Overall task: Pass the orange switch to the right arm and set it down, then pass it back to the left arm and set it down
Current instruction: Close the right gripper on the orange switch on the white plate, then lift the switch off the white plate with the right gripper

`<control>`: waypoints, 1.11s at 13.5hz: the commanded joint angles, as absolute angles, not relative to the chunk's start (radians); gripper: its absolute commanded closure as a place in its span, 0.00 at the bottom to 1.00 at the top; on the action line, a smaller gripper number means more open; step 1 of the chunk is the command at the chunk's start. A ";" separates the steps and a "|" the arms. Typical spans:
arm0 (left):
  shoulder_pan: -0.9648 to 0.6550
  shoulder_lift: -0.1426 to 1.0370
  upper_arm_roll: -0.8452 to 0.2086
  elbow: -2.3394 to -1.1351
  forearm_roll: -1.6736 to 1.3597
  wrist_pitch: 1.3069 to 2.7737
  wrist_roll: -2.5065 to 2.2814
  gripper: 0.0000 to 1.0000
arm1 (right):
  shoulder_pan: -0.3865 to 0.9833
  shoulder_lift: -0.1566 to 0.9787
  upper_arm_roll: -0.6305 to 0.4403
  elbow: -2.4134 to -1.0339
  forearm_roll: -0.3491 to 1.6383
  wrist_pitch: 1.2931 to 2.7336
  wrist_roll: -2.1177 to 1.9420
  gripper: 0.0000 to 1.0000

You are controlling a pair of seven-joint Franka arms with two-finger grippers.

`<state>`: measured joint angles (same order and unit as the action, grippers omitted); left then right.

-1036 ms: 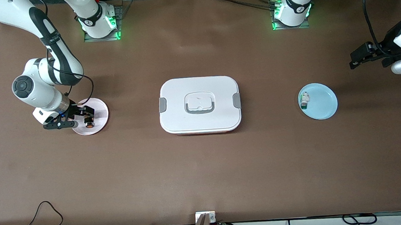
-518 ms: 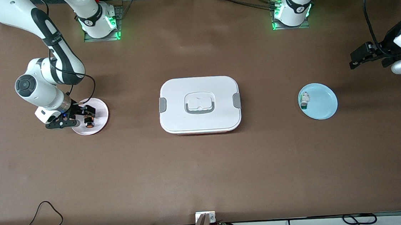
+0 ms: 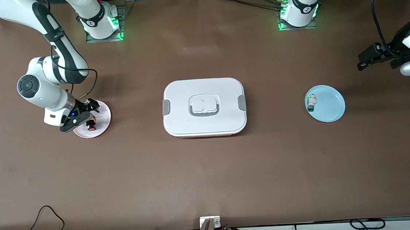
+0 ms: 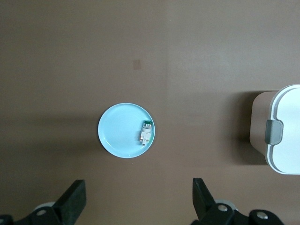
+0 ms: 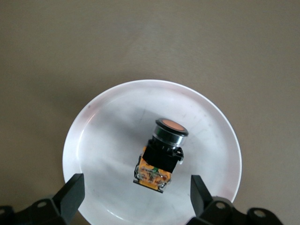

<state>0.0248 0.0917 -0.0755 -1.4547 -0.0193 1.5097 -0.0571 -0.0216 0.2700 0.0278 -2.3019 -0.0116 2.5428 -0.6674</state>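
Brown matting covers the whole table [image 3: 209, 173], and the box [image 3: 204, 107], white with grey side clips and a grey-rimmed handle recess in its lid, sits at the middle of it, lid on.

Toward the right arm's end of the table from the box lies a pale pink plate [image 3: 103, 115]. On that plate rests the orange switch [image 3: 91, 126] (lying on its side in the right wrist view, black collar and round orange face at one end, an orange-and-black block at the other) [image 5: 164, 152]. It touches nothing but the plate [image 5: 108, 154]. The right gripper [image 3: 80, 115] hangs low over this plate, directly above the switch. Its black fingers [image 5: 70, 192] are spread wide, one on each side of the switch, well clear of it and gripping nothing.

Toward the left arm's end of the table from the box lies a light blue plate [image 3: 330, 105]. A small white-and-green component [image 3: 311, 102] lies on it, at the edge of the plate closest to the box.

Much higher and out past the blue plate, away from the box, the left gripper [image 3: 372, 56] waits over bare matting. The left wrist view looks down on the blue plate [image 4: 117, 133], the component [image 4: 146, 133] and one clip end of the box [image 4: 283, 136]. Its fingers [image 4: 72, 199] stand fully apart and empty.
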 commanded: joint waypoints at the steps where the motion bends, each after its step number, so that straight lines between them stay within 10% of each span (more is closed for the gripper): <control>1: 0.032 0.094 -0.083 -1.448 -0.008 1.511 -0.049 0.00 | -0.025 0.252 0.031 -2.310 -0.021 2.533 -1.013 0.00; 15: 0.032 0.094 -0.083 -1.448 -0.008 1.511 -0.051 0.00 | -0.040 0.348 0.031 -2.301 -0.023 2.723 -1.744 0.00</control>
